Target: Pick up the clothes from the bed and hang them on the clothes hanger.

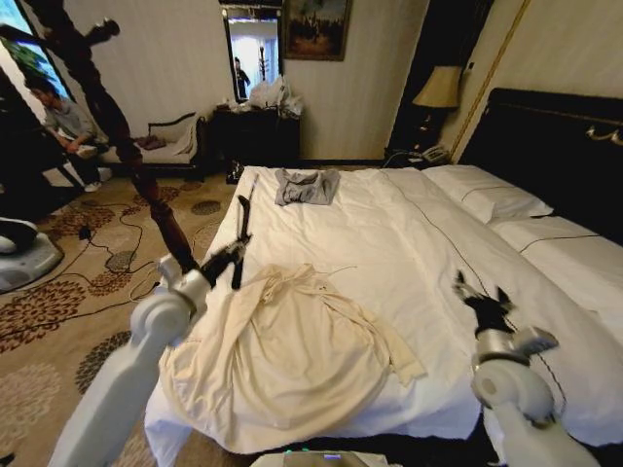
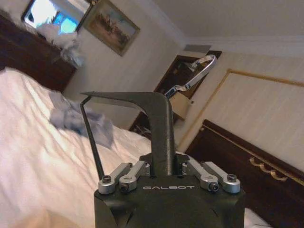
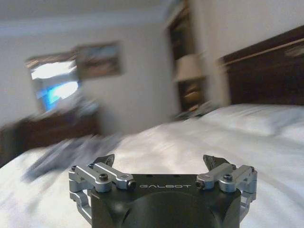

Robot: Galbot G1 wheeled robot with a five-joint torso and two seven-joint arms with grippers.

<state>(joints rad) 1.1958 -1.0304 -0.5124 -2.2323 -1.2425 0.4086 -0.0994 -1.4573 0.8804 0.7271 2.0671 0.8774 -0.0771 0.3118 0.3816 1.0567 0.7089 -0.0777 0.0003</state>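
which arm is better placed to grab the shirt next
Probably the right. The left gripper is shut on the clothes hanger by the shirt's collar. The right gripper is open and empty over bare sheet, beside the cream shirt lying flat on the bed.

The cream long-sleeved shirt [image 1: 282, 355] is spread rumpled on the white bed [image 1: 409, 243], just beside and below the left gripper [image 1: 234, 255] and well apart from the right gripper [image 1: 480, 290]. The thin black clothes hanger [image 1: 242, 226] is clamped in the left gripper, extending away from it above the sheet.
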